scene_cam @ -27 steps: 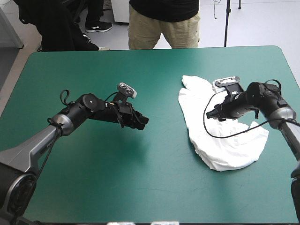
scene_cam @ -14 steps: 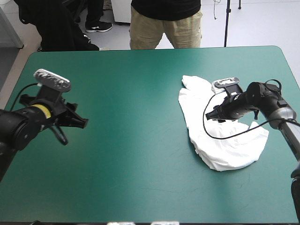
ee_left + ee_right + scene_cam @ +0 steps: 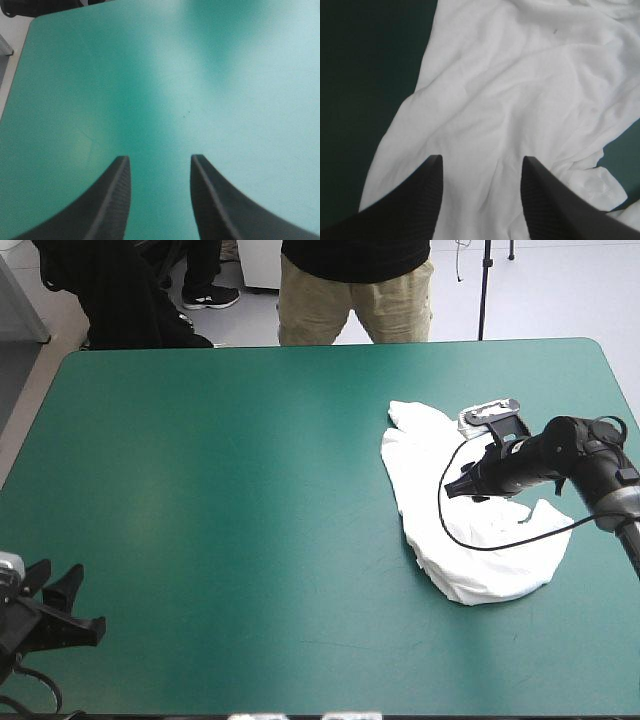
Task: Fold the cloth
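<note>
The T-shirt (image 3: 480, 560) lies crumpled on the teal-green table (image 3: 250, 490), a curved white heap running from about 2 to 4 o'clock in the high view. The right gripper (image 3: 457, 485) (image 3: 480, 162) hangs over the heap's far half, its black fingers (image 3: 420, 200) apart and holding nothing, with white cloth under and ahead of them. The left gripper (image 3: 80, 605) (image 3: 159, 160) sits at the table's 8 o'clock corner, well apart from the T-shirt, likewise spread and empty over the table.

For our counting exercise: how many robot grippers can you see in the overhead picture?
2. The left gripper is at the table's near-left corner; the right gripper is over the T-shirt on the right. None seems hidden.
</note>
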